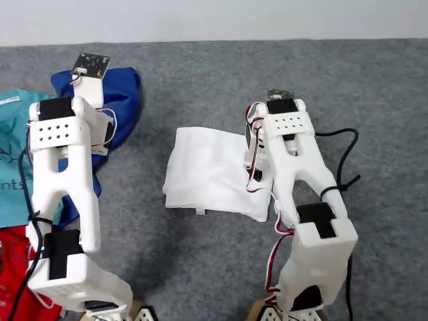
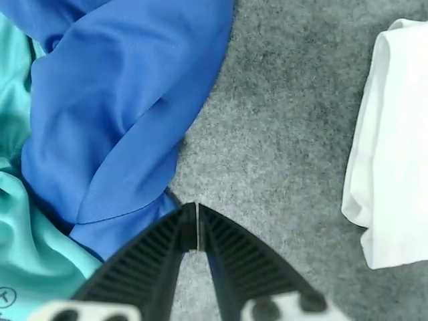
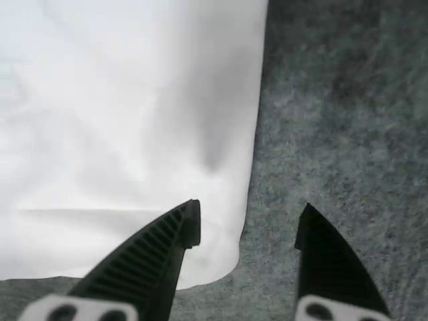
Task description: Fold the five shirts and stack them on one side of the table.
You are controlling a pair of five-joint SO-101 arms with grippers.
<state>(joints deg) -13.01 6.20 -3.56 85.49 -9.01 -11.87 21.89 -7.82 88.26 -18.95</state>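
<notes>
A folded white shirt (image 1: 207, 174) lies in the middle of the grey table (image 1: 374, 87). My right gripper (image 3: 251, 214) hangs open just above its right edge, one finger over the white shirt (image 3: 134, 120) and the other over bare table. A crumpled blue shirt (image 1: 124, 93) lies at the back left beside a teal shirt (image 1: 13, 167). A red shirt (image 1: 13, 267) sits at the front left. My left gripper (image 2: 198, 231) is shut with nothing in it, above the table at the rim of the blue shirt (image 2: 120, 100), next to the teal shirt (image 2: 27, 254).
The left arm (image 1: 60, 174) stands over the pile of coloured shirts along the table's left side. The right arm (image 1: 294, 174) trails black cables (image 1: 344, 160). Bare grey surface lies behind and to the right of the white shirt. A white wall (image 1: 214, 20) runs along the back.
</notes>
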